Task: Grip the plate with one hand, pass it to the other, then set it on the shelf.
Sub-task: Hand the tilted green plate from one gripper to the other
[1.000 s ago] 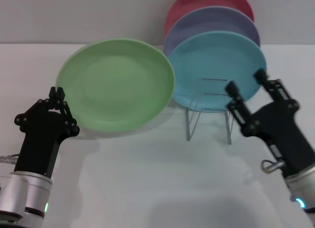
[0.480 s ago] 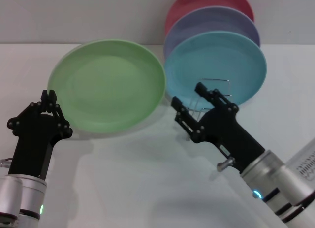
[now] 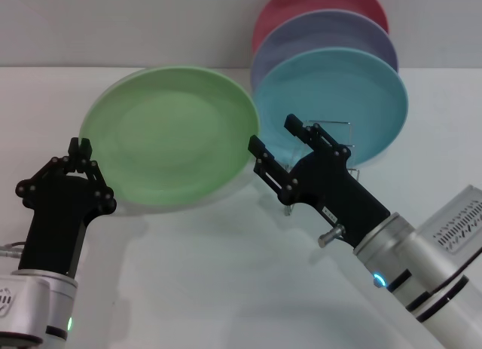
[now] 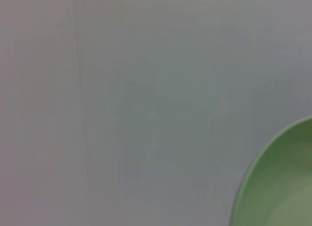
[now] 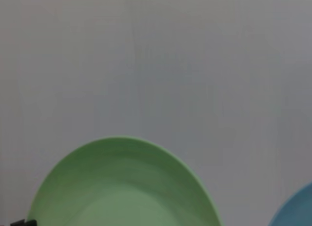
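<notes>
The light green plate [image 3: 169, 134] is held up off the table, tilted, by my left gripper [image 3: 79, 149], which is shut on its near left rim. The plate also shows in the left wrist view [image 4: 280, 187] and the right wrist view [image 5: 124, 187]. My right gripper [image 3: 277, 149] is open, its fingers [image 3: 263, 166] close to the plate's right rim, not clearly touching it. The silver wire shelf [image 3: 331, 130] stands behind the right gripper, mostly hidden by it.
A teal-blue plate [image 3: 354, 93], a lavender-purple plate [image 3: 331, 36] and a red plate [image 3: 301, 6] stand in a row at the back right, on the shelf. The white table [image 3: 196, 289] stretches in front of me.
My right gripper has swung from the right side across the shelf to the green plate's right rim. The left gripper has shifted the plate slightly.
</notes>
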### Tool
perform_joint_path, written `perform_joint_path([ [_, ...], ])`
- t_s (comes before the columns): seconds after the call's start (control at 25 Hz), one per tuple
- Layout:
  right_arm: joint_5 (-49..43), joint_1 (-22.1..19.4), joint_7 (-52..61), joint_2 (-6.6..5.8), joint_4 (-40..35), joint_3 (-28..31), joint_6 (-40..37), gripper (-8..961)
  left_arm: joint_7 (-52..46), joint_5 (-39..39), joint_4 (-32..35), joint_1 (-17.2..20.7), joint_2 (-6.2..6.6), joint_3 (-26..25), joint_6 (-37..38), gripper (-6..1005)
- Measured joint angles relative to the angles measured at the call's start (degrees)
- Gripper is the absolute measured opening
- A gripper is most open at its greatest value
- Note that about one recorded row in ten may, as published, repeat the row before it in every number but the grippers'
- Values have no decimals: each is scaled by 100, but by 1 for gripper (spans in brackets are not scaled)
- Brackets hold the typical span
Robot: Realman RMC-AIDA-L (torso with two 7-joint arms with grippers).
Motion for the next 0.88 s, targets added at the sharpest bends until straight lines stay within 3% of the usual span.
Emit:
perform_joint_path([
  [0.32,-88,122,-18,1,-49,120,287,653,216,-108,72,12,0,66,48,30],
  [0.64,-810,106,-26,5,-73,755,686,652,773,-563,189,-51,0,410,197,30],
  [0.88,-895,119,-33,8,-80,909,813,652,951,-656,257,-23,0,442,266,30],
])
